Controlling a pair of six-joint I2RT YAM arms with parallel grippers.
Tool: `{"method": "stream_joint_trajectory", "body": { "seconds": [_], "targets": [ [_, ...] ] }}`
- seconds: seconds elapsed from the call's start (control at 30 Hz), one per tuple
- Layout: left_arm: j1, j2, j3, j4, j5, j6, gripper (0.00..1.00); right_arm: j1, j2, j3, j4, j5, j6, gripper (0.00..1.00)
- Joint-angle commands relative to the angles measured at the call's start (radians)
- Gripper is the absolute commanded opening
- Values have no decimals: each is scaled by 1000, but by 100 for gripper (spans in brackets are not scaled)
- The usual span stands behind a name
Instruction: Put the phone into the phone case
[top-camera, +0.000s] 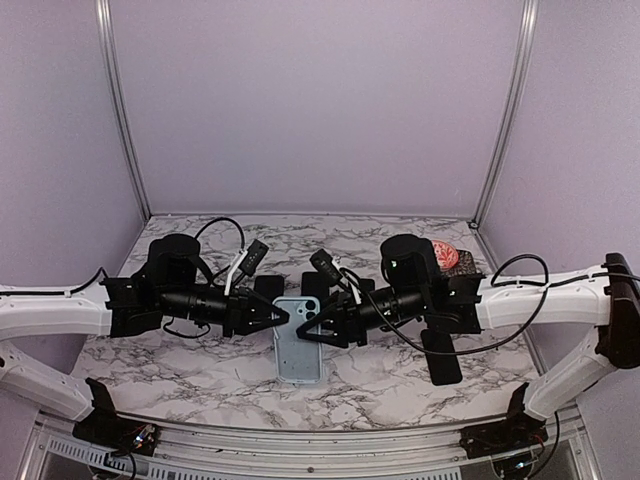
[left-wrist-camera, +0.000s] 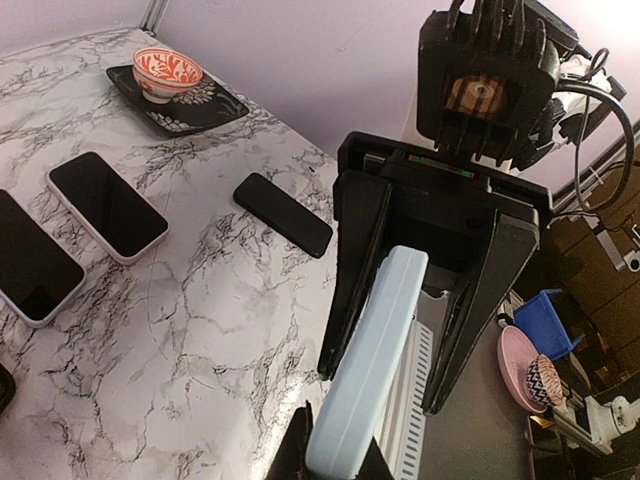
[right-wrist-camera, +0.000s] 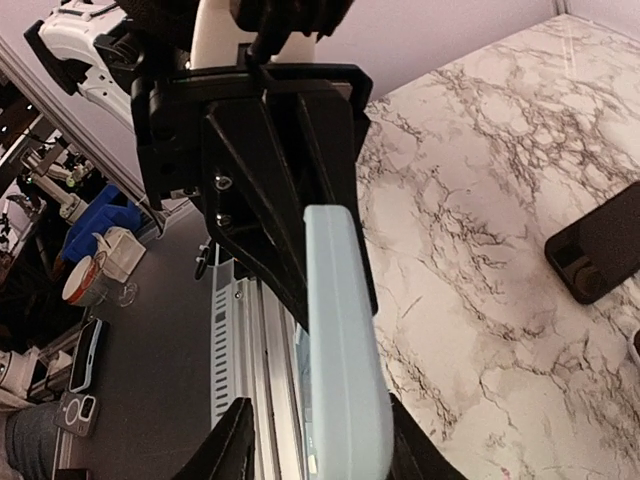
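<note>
A: While lifted over the table's (top-camera: 180, 360) near-middle edge, the phone (top-camera: 298, 340) is gripped by both grippers?
B: No, only the left gripper (top-camera: 283, 318) is clamped on it; the right gripper (top-camera: 308, 329) is still part open around it.

I'm looking into a robotics lab test cell here. Lilac panels (top-camera: 320, 100) wall it in, held by aluminium posts (top-camera: 122, 110), over a marble-patterned table (top-camera: 380, 385). Spare phones (left-wrist-camera: 107, 205) lie about as props, and there's a red patterned bowl (left-wrist-camera: 167, 73) on a dark tray (left-wrist-camera: 215, 108). Past the table edge I see a workshop floor with a blue bin (right-wrist-camera: 95, 222) and loose bits.
</note>
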Motion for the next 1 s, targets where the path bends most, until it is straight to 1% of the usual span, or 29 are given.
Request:
{"method": "stream_joint_trajectory", "body": {
  "seconds": [0.0,0.07,0.13,0.17,0.2,0.23,0.27,0.3,0.33,0.4,0.5,0.57,0.6,0.67,0.7,0.73,0.8,0.97],
  "targets": [
    [-3,22,-33,76,-33,-73,0,5,-37,-89,85,122,134,36],
    [-3,43,-42,96,-20,-102,0,6,-37,-160,199,115,202,26],
    [-4,58,-53,119,-5,-127,0,7,-26,-188,248,114,243,16],
    [-3,63,-59,130,-5,-137,0,7,-21,-192,255,112,251,13],
    [-4,64,-65,137,-5,-146,0,6,-16,-194,257,108,256,11],
    [-4,68,-72,143,-7,-153,0,7,-12,-193,252,109,259,12],
    [-3,71,-79,144,-16,-160,0,7,-9,-188,228,114,257,20],
    [-2,76,-85,144,-30,-175,0,6,-8,-176,168,137,250,33],
    [-1,84,-93,144,-47,-191,0,5,-9,-152,69,194,239,43],
    [-3,117,-106,144,-63,-229,0,-15,-14,-98,-172,340,230,53],
    [-2,189,-111,144,-66,-276,0,-106,-31,-34,-512,522,274,60],
    [-2,237,-106,144,-67,-303,0,-150,-50,7,-703,647,300,69],
    [-2,260,-103,144,-67,-316,0,-166,-62,25,-779,706,312,76],
    [-1,306,-97,144,-64,-348,0,-189,-85,56,-923,809,338,96],
    [-1,324,-94,144,-60,-359,0,-202,-92,67,-986,852,354,98],
    [-3,343,-90,144,-55,-366,0,-218,-100,70,-1039,886,362,99],
    [-3,374,-81,145,-46,-375,0,-266,-110,40,-1084,880,353,99],
    [-3,397,-65,146,-53,-393,0,-418,-111,-69,-1045,785,257,99]
  ]
}}
